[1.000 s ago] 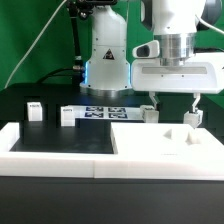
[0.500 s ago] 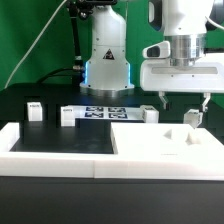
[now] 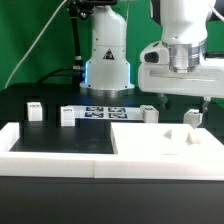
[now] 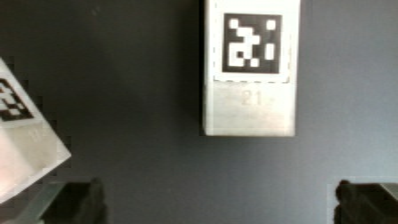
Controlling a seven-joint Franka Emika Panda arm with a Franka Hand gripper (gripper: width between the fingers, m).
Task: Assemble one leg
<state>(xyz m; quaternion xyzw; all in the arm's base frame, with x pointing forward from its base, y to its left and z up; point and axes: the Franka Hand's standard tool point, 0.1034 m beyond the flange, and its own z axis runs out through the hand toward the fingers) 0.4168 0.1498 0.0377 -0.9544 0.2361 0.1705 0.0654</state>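
Our gripper (image 3: 172, 100) is hovering open at the exterior view's upper right, and we are seeing the leg (image 4: 249, 75) lying tag-up below it, well to the right of the marker board (image 4: 25, 148), ahead of the finger gap rather than inside it, long axis crossing the closing line.

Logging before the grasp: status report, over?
Jaws open, empty, hovering. Small white rectangular plastic leg post with black-and-white tag below them, untouched. Nothing in the way.
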